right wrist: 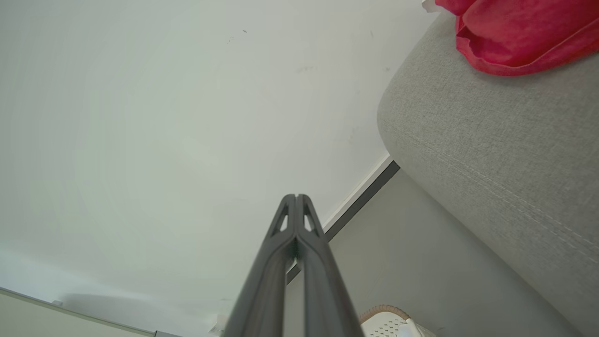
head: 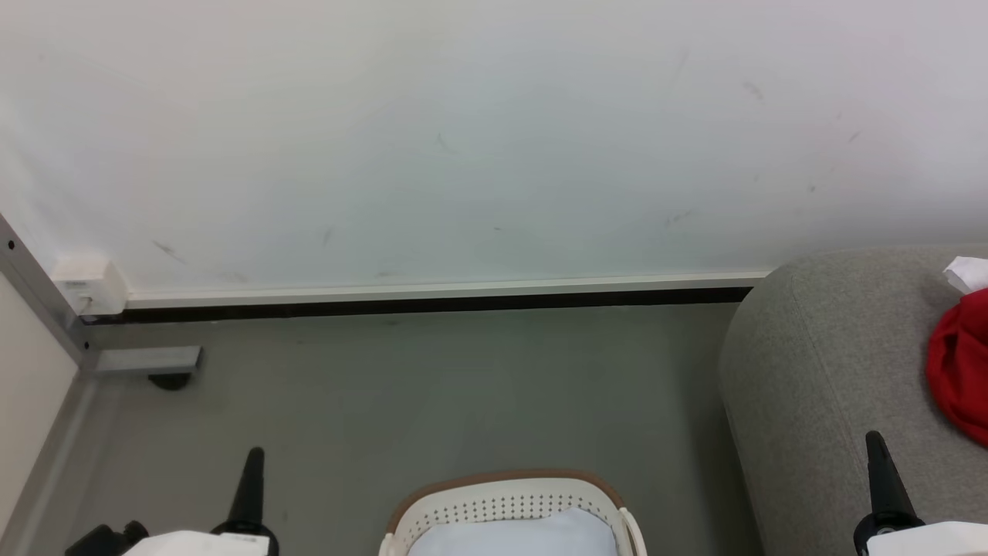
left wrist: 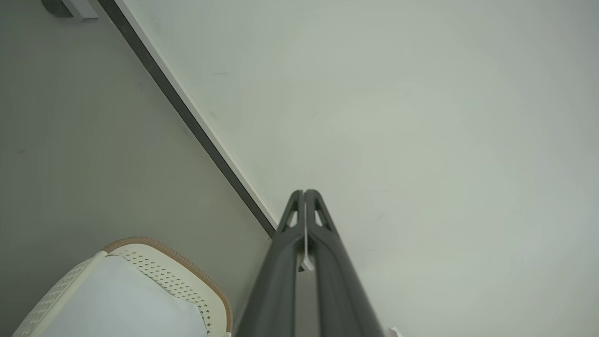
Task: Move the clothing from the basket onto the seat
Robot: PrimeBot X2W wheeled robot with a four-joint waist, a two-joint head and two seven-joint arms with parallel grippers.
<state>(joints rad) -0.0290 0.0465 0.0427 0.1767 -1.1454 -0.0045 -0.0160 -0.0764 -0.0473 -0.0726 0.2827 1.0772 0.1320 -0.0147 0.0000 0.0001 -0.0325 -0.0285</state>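
In the head view the cream laundry basket [head: 505, 503] stands on the grey floor [head: 432, 386] at 6 o'clock, cut by the bottom edge. The part of it in view holds a pale sheet-like cloth [head: 525, 537] with no red on it. The light-grey sofa [head: 818, 371] fills the area from 3 to 5 o'clock, its broad rounded arm toward the basket and apart from it. The red clothing [head: 961, 363] lies on the sofa at 3 o'clock, with a bit of white fabric [head: 969, 272] just above it; both run off the right edge, so I cannot tell whether they rest on the arm's top or on the cushion beyond. The right wrist view shows the same red garment bunched on the grey upholstery at 1 o'clock. The left gripper [left wrist: 304, 193] sits at 7 o'clock in the head view, and its wrist view shows the 2 dark fingers pressed together with nothing between them, pointing at the white wall [left wrist: 421, 140]. The right gripper [right wrist: 296, 197] sits at 5 o'clock in front of the sofa, its 2 fingers also pressed together and holding nothing. As I judge it, the transfer is done or nearly so: at least 1 garment is on the sofa and both grippers are free. The near half of the basket is hidden, so a last look inside may be all that is left.
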